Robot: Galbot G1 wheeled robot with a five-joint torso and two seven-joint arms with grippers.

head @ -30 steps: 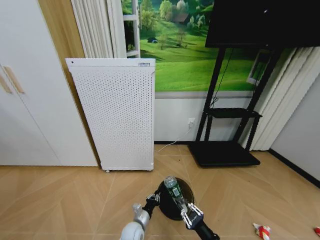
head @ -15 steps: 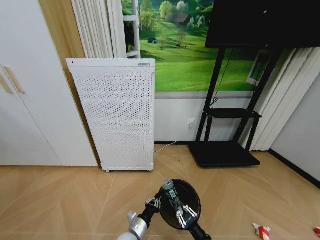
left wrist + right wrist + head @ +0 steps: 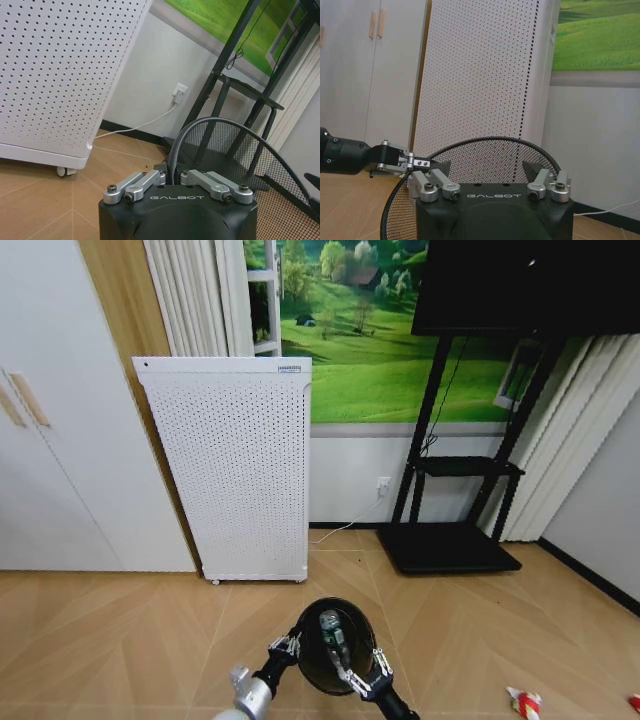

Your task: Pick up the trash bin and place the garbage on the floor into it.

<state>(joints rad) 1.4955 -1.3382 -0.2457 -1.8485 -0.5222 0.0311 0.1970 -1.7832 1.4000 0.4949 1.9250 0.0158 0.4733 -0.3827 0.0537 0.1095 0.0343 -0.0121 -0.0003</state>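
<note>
The black wire-mesh trash bin (image 3: 318, 665) hangs above the floor (image 3: 120, 640), tipped with its mouth toward me. My left gripper (image 3: 287, 646) is shut on its rim, and the left wrist view shows the rim (image 3: 200, 122) clamped in the left gripper (image 3: 172, 175). A clear bottle with a green label (image 3: 330, 628) sits in the bin's mouth. Just in front of it, my right gripper (image 3: 358, 673) is open. In the right wrist view nothing lies between the pads (image 3: 441, 168), and the bin's mesh (image 3: 485, 160) is beyond them. A red-and-white piece (image 3: 523, 700) lies on the floor at right, another (image 3: 635, 702) at the edge.
A tall white perforated appliance (image 3: 238, 465) stands against the wall ahead, plugged in by a white cord (image 3: 345, 528). A black TV stand (image 3: 450, 540) is to the right and white cupboards (image 3: 50, 440) to the left. Open parquet lies on both sides.
The bin and both grippers have shifted left and nearer to me. The bottle has dropped from above the rim into the bin's mouth, and the right gripper's fingers have spread.
</note>
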